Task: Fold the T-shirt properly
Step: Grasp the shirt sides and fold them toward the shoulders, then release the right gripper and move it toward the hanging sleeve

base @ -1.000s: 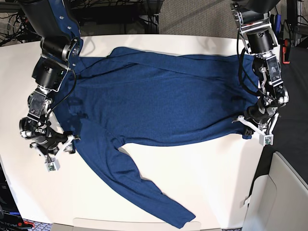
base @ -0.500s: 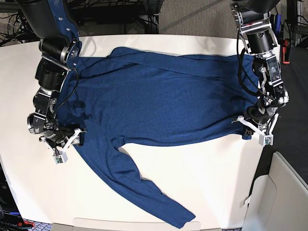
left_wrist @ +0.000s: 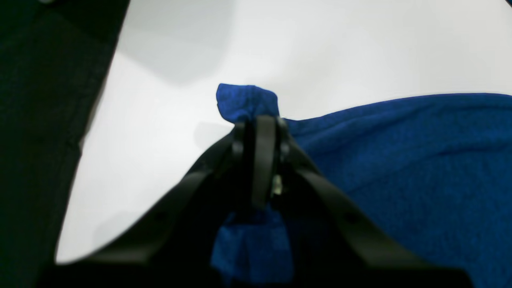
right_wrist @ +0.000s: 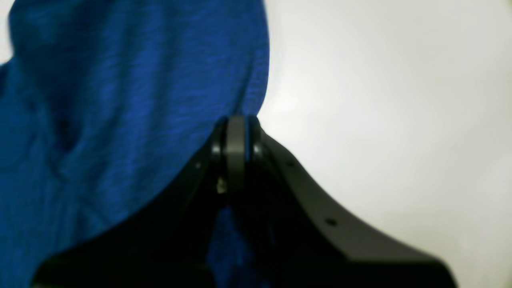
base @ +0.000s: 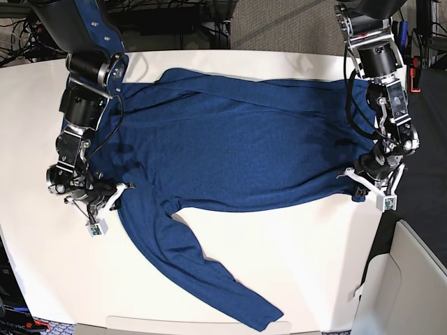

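You have the T-shirt (base: 237,146) spread across the white table (base: 307,258), its body lying flat from one arm to the other. One long sleeve runs out diagonally toward the near edge of the table, and its cuff lies right at that edge.

Your left gripper (base: 363,183) sits at the shirt's lower corner on the right of the base view. In the left wrist view its jaws are clenched together on a small tuft of the blue cloth (left_wrist: 400,160), which sticks up just past the tips, while more of it bunches below, between the fingers (left_wrist: 264,160). The rest of the cloth spreads off to one side over the table.

Your right gripper (base: 115,192) is at the opposite side of the shirt, down where the sleeve meets the body, on the left of the base view. In the right wrist view its jaws are pressed together too, with the shirt's edge (right_wrist: 120,100) draped right at the tips and a strip of blue showing lower down between the fingers (right_wrist: 236,148). So it is grasping the shirt's edge. Bare table lies on the other side of those tips.
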Motion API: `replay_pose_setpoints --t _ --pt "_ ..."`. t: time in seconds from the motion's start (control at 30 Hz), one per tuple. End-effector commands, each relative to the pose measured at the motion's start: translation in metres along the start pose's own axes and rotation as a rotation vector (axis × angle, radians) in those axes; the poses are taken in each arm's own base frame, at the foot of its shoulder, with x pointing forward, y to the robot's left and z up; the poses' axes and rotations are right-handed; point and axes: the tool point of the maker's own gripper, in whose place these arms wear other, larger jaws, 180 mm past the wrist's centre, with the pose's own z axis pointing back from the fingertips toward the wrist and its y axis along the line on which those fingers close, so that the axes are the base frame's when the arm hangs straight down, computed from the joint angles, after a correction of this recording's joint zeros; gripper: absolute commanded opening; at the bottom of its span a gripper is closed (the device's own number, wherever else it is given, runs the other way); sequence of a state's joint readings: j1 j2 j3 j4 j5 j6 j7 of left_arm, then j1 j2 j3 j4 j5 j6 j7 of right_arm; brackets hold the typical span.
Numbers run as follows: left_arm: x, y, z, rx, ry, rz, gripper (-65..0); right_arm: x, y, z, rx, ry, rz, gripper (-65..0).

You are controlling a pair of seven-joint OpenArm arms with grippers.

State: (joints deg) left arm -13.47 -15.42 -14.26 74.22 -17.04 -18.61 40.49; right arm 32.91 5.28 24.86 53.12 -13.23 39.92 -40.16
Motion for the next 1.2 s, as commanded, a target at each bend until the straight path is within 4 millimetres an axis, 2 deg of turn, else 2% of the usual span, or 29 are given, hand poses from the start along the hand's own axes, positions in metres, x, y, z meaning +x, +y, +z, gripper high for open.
replay_pose_setpoints --t 0.0,0.1,0.3,0.6,0.73,0.83,1.0,1.17 --pt "0.027 0.003 0.004 0.004 -0.073 -0.012 -64.8 0.021 -0.008 0.01 -0.029 -0.038 0.015 -64.8" --pt "0.021 0.005 0.005 0.007 -0.064 -0.014 -64.8 0.022 -0.015 0.028 -0.065 -0.044 0.015 -64.8" --pt "0.027 0.002 0.019 0.011 -0.099 -0.051 -64.8 0.018 -0.018 0.077 -0.125 -0.081 0.025 -64.8" --pt "0.017 -0.002 0.038 0.016 -0.11 -0.099 -64.8 -0.014 -0.008 0.131 -0.207 -0.058 0.091 -64.8" --pt "0.014 -0.007 0.056 0.02 -0.111 -0.145 -64.8 -0.029 0.001 0.155 -0.218 -0.071 0.117 -64.8" --pt "0.014 -0.01 0.067 0.021 -0.116 -0.17 -64.8 -0.045 -0.004 0.175 -0.248 -0.082 0.09 -64.8" --pt "0.008 -0.012 0.075 0.021 -0.114 -0.188 -64.8 -0.072 -0.009 0.192 -0.235 -0.091 0.008 -64.8" --pt "0.01 0.011 0.091 0.086 -0.133 -0.164 -64.7 -0.085 -0.012 0.201 -0.208 -0.102 -0.032 -64.8"
